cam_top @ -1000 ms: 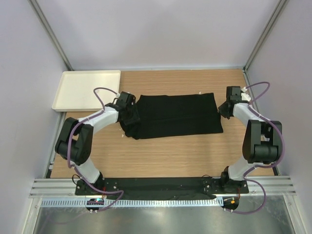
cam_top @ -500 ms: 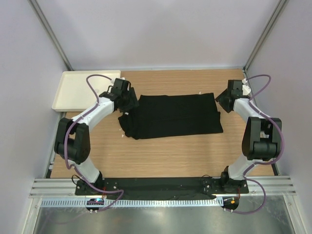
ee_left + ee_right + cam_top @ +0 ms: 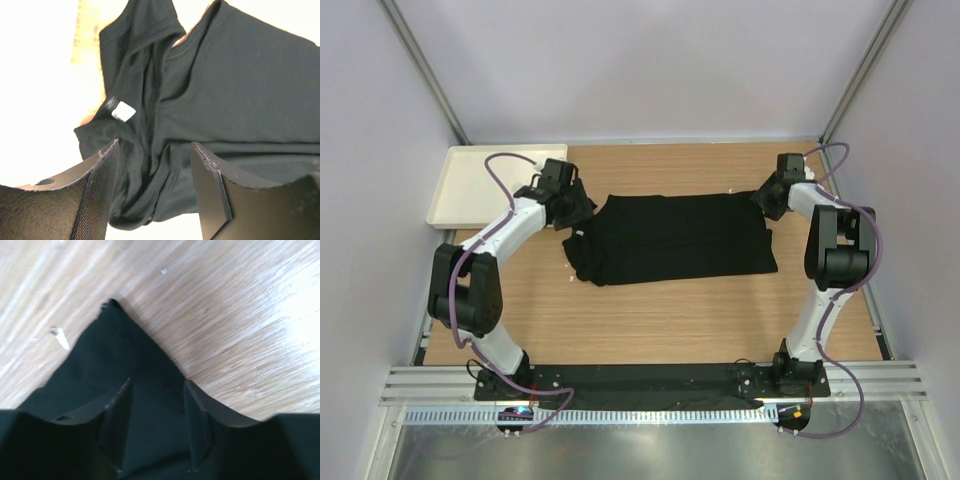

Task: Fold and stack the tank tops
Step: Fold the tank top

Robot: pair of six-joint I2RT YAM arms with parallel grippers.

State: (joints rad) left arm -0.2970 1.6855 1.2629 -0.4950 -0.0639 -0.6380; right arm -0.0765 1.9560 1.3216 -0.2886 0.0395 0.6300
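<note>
Left hand [image 3: 154, 145] spread over the top [image 3: 680, 235] at its bunched straps; right hand [image 3: 156, 387] spread over the far right corner; uneven pinches could skew the fold

Overhead view looks down from afar; both wrist views closely share its tank top [image 3: 675, 238].

Left claw [image 3: 155, 146] and right claw [image 3: 157, 385], jaws apart
</note>
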